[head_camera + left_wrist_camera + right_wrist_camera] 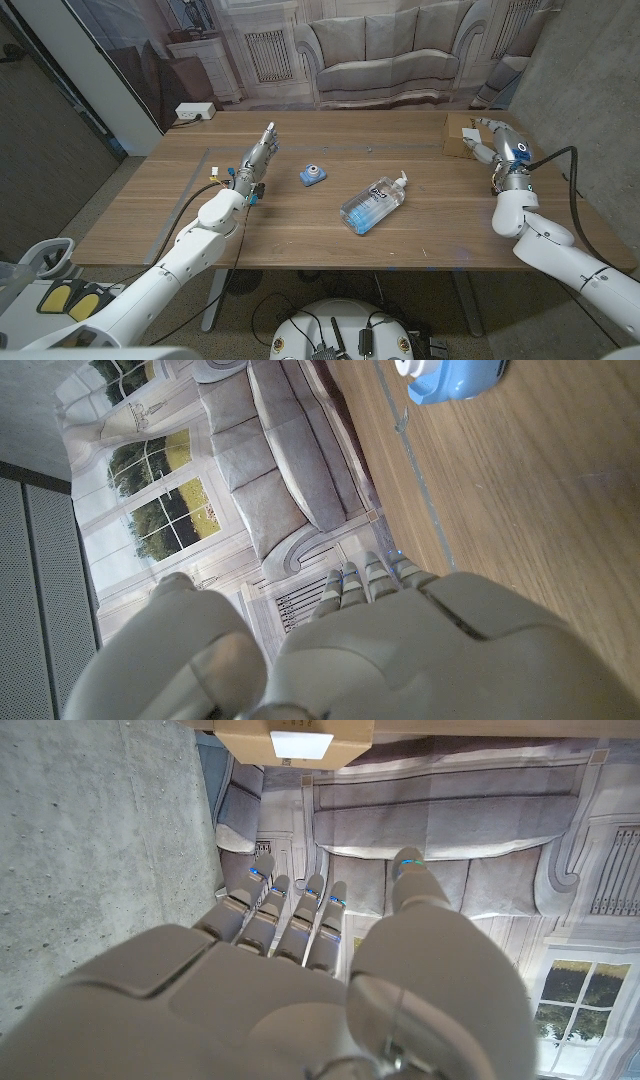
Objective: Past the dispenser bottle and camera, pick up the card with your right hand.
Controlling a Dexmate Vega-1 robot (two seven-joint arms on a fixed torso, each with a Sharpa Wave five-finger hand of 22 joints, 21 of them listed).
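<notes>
While the left hand [258,158] waits open near the table's [300,235] left edge, the right hand [497,139] reaches, fingers spread and empty, at the far right corner, just beside the card [460,135], presumably lining up its grasp.

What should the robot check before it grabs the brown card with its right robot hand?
1. Right robot hand empty, fingers apart: ok.
2. Card in sight at the table's far right corner: ok.
3. Right robot hand close to the card: ok, it sits right beside it; touching or not, cannot tell.
4. Dispenser bottle and camera out of the way, mid-table: ok.
5. Left robot hand clear of the right side: ok.
6. Card lying flat or raised: cannot tell.
</notes>
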